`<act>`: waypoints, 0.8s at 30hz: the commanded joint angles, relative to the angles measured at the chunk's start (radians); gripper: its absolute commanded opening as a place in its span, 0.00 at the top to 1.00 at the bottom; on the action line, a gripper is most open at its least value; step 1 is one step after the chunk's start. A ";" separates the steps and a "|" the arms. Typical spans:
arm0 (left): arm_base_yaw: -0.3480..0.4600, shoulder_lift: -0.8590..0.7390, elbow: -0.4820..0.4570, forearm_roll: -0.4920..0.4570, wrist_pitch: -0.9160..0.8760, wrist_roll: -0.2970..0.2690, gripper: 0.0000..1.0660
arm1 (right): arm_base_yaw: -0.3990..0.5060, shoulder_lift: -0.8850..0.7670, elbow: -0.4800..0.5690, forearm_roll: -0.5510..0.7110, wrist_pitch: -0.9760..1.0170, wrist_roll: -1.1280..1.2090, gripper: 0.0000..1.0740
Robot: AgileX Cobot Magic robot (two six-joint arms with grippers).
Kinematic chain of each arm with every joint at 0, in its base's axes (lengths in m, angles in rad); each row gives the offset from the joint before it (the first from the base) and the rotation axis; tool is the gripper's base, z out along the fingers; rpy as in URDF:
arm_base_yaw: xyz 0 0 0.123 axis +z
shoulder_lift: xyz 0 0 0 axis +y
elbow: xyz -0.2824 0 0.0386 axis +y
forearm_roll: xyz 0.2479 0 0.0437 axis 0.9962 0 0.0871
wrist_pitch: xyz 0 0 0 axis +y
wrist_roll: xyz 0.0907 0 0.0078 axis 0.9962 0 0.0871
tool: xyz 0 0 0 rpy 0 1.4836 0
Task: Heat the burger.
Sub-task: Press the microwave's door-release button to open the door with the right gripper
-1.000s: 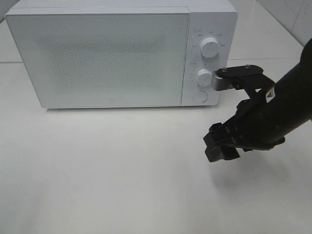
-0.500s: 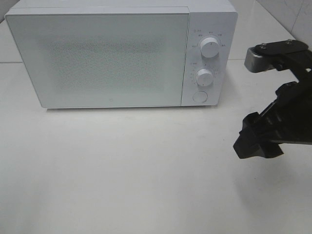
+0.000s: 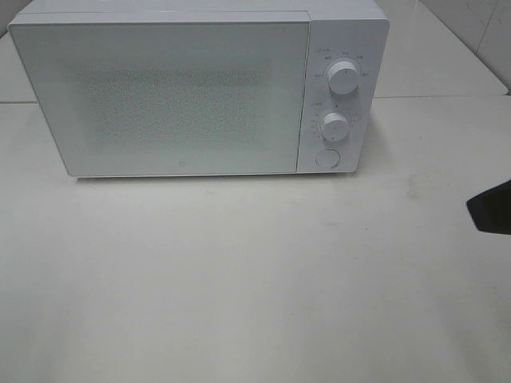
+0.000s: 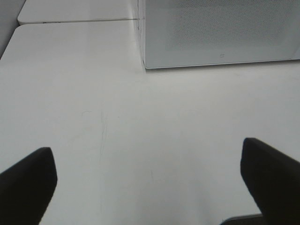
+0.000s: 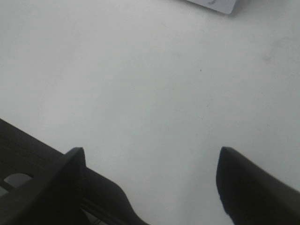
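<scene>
The burger is out of view in every frame. A white microwave (image 3: 200,88) stands at the back of the table with its door shut; it also shows in the left wrist view (image 4: 220,33). Its panel carries an upper knob (image 3: 343,78), a lower knob (image 3: 334,126) and a round button (image 3: 326,158). My left gripper (image 4: 146,147) hangs open over bare table, in front of the microwave's left corner, with nothing between its fingers. My right gripper (image 5: 151,152) is open and empty too. Only a dark tip of it (image 3: 491,214) shows at the exterior view's right edge.
The white table (image 3: 239,279) stretches in front of the microwave. A seam between table sections runs behind it on the left (image 4: 75,20). A corner of the microwave (image 5: 218,4) shows in the right wrist view.
The right arm has drawn back to the right, away from the microwave's lower knob, and has nearly left the exterior view. The microwave has not moved.
</scene>
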 commanded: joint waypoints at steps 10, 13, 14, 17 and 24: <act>0.002 -0.021 0.003 -0.001 -0.013 -0.005 0.06 | -0.163 -0.309 -0.003 -0.040 0.121 -0.006 0.31; 0.002 -0.021 0.003 -0.001 -0.013 -0.005 0.06 | -0.197 -0.390 -0.003 -0.042 0.159 -0.007 0.31; 0.002 -0.021 0.003 -0.001 -0.013 -0.005 0.06 | -0.220 -0.441 -0.003 -0.042 0.179 -0.007 0.31; 0.002 -0.021 0.003 -0.001 -0.013 -0.005 0.06 | -0.247 -0.520 0.000 -0.047 0.200 -0.007 0.31; 0.002 -0.021 0.003 -0.001 -0.013 -0.005 0.06 | -0.263 -0.658 0.086 -0.058 0.201 -0.017 0.31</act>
